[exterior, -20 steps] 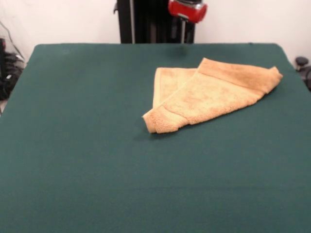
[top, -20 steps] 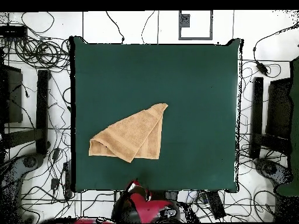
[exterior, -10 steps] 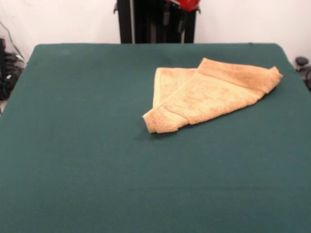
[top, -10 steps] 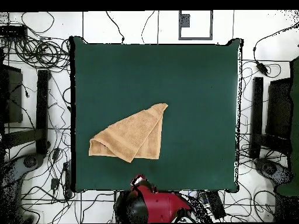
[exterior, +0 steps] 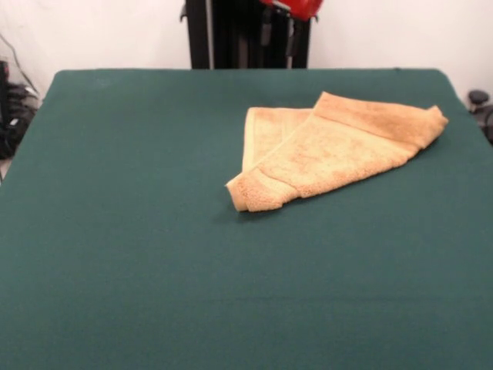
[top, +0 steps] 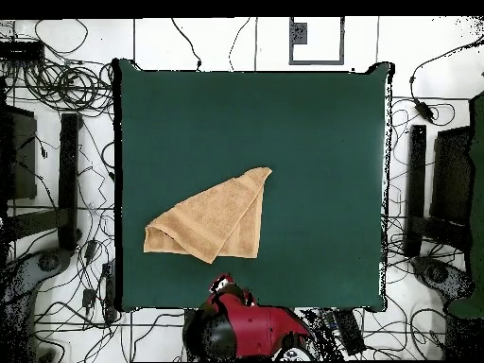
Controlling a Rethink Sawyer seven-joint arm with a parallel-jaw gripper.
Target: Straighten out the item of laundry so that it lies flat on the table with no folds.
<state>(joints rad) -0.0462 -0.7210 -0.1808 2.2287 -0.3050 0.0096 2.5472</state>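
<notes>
Front view:
- Table point(exterior: 139, 254): dark green cloth cover, fills nearly the whole pic. Surface smooth.
- Towel point(exterior: 339, 150): tan-orange terry, lying on the table, right of centre, toward the far side. Not flat: folded over itself on a slant. Upper layer runs from a blunt corner at lower left to a rounded end at far right. Lower layer shows as a paler panel at upper left, w/ a woven band along its left edge. A 2nd band crosses the upper layer near the lower-left corner. Far-right end looks bunched, slightly raised.
- Arm point(exterior: 293, 8): only a red bit at the top edge, above the table's far rim, black column behind. Well apart from towel. Gripper itself can't be made out here.
- Off-table: white wall at back; dark gear at left and right edges.

Overhead view:
- Table point(top: 312, 142): green rectangle, mid-pic.
- Towel point(top: 213, 222): lower-left part of the table, roughly triangular outline, point aimed up-right. Fold edge runs diagonally.
- Arm point(top: 250, 331): red and black bulk at the table's bottom edge, just below the towel, not touching it. Gripper point(top: 223, 283) at its tip, just over the table's rim; jaws: open.
- Floor point(top: 57, 85): white, cables and black stands on both sides.
</notes>
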